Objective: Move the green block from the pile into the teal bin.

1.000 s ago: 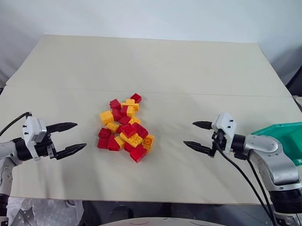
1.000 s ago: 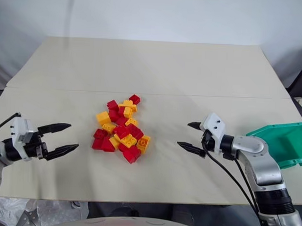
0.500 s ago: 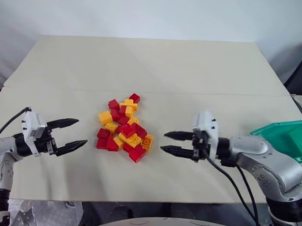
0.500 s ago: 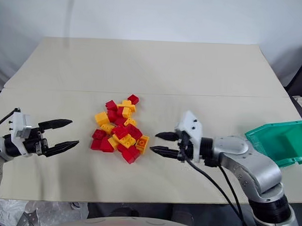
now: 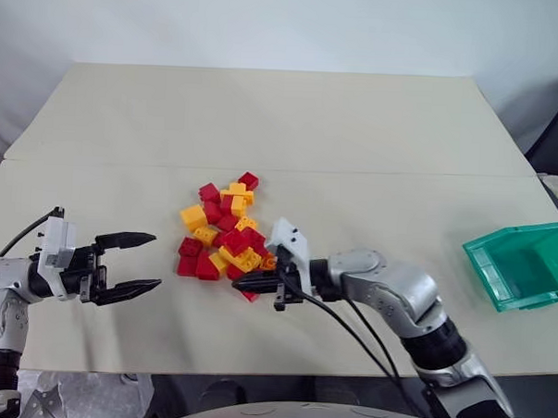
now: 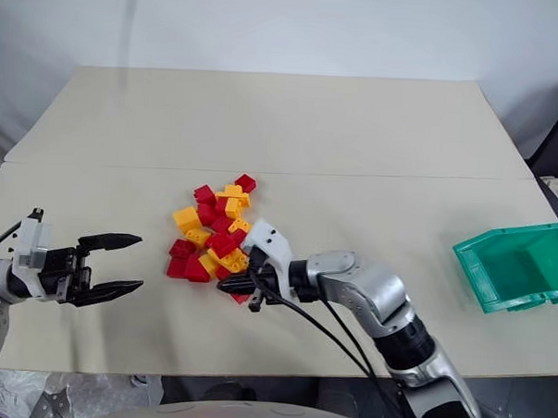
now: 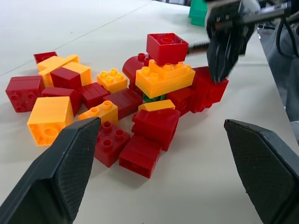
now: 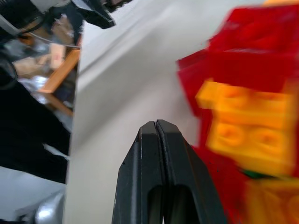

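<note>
The pile (image 5: 224,230) of red and yellow bricks lies mid-table. Only a sliver of the green block (image 7: 152,98) shows, tucked under a yellow brick among red ones; the right wrist view catches it as a dark green edge (image 8: 259,173). My right gripper (image 5: 243,283) is shut with nothing between its fingers, its tips at the pile's near right edge beside a red brick. My left gripper (image 5: 147,262) stands open, left of the pile and apart from it, pointing at it. The teal bin (image 5: 498,274) sits empty at the table's right edge.
The cream table (image 5: 283,126) has a seam running across it just behind the pile. Bare tabletop lies between the pile and the bin. Cables hang from my right arm over the table's near edge.
My right gripper has swept left from near the bin to the pile's near right edge and has gone from open to shut. The left gripper has turned slightly and stayed in place.
</note>
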You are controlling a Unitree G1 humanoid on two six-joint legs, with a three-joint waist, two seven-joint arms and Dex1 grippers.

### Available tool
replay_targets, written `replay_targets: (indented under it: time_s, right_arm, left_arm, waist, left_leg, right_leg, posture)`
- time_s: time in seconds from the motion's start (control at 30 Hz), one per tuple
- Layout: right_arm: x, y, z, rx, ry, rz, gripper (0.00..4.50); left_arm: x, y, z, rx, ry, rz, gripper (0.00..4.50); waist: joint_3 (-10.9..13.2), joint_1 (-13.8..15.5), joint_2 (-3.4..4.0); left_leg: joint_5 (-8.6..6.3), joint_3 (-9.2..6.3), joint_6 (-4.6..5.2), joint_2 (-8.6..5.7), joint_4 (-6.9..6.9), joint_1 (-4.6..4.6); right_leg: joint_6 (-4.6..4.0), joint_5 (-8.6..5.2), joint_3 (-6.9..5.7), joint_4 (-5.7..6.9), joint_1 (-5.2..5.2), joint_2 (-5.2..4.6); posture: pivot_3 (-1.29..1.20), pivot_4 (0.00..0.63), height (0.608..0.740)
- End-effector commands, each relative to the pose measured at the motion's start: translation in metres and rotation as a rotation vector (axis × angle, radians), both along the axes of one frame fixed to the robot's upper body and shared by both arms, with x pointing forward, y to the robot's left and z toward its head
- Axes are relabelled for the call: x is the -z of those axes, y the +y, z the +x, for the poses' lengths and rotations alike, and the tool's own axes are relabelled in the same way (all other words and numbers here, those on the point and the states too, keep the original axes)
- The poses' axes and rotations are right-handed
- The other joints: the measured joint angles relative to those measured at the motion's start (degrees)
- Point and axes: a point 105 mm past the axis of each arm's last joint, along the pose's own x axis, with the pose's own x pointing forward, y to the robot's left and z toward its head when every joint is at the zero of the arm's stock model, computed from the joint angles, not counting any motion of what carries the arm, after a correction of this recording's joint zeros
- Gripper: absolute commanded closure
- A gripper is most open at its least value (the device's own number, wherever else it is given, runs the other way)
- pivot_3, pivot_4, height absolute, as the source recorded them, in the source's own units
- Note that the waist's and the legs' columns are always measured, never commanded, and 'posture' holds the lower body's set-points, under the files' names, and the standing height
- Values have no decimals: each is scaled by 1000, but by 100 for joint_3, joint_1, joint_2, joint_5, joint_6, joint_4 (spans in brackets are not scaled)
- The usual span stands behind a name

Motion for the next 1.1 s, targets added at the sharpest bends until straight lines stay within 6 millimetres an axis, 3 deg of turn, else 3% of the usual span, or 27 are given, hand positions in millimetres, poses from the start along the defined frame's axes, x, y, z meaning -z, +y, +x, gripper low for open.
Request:
replay_targets:
  time_s: [0.03, 0.27, 0.4, 0.57, 0.67, 0.87, 0.97, 1.1]
  right_arm:
    - [-6, 7, 6, -1, -54, 7, 4480]
    - [-13, 8, 51, 174, -174, 8, 4480]
    - [-19, -7, 78, 307, -229, 4, 4480]
    - [-26, -30, 97, 418, -287, -17, 4480]
    - [-30, -41, 93, 407, -326, -31, 4480]
    - [-42, -54, 61, 225, -384, -76, 4480]
    - [-47, -68, 48, 131, -407, -139, 3860]
    - [-53, -82, 43, 96, -429, -214, 2494]
  left_arm:
    - [-5, -5, -1, 25, -39, 3, 0]
    - [-7, -11, 1, 20, -62, -16, 0]
    - [-8, -14, 3, 12, -72, -24, 0]
    - [-6, -17, 4, 6, -75, -30, 0]
    - [-6, -18, 5, 5, -77, -33, 0]
    - [-3, -22, 8, 17, -80, -44, 0]
    - [-3, -24, 9, 28, -81, -48, 0]
    - [-2, -24, 11, 34, -84, -49, 0]
  waist:
    - [-2, -1, -3]
    - [-3, -64, -5]
    - [-4, -116, -6]
    - [-4, -133, -6]
    - [-4, -129, -6]
    - [-3, -118, -6]
    - [-3, -111, -6]
    - [-3, -116, -7]
  left_leg:
    - [0, 2, 1, -1, 1, 0]
    - [1, 3, -2, 2, 1, 4]
    - [0, 4, -1, -1, 1, 2]
    - [-1, 10, -1, 2, 0, 1]
    - [-1, 10, -1, 3, 0, 1]
    - [-4, 13, 3, 3, 0, 0]
    - [-4, 14, 5, 3, 0, 1]
    - [-5, 15, 7, 2, 0, 1]
  right_leg:
    - [1, 1, 2, 0, 0, -1]
    - [1, 1, 3, 8, -1, 1]
    - [1, 1, 6, 5, -1, -4]
    - [1, 1, 9, 3, -5, -1]
    - [1, 1, 9, 4, -6, -1]
    - [2, 1, 12, 0, -6, -2]
    - [3, 2, 13, 0, -6, -1]
    - [3, 2, 13, -3, -6, -1]
  posture:
    - [0, 150, 740]
    - [0, 150, 740]
    - [0, 150, 740]
    - [0, 150, 740]
    - [0, 150, 740]
    - [0, 150, 740]
    - [0, 150, 740]
    - [0, 150, 740]
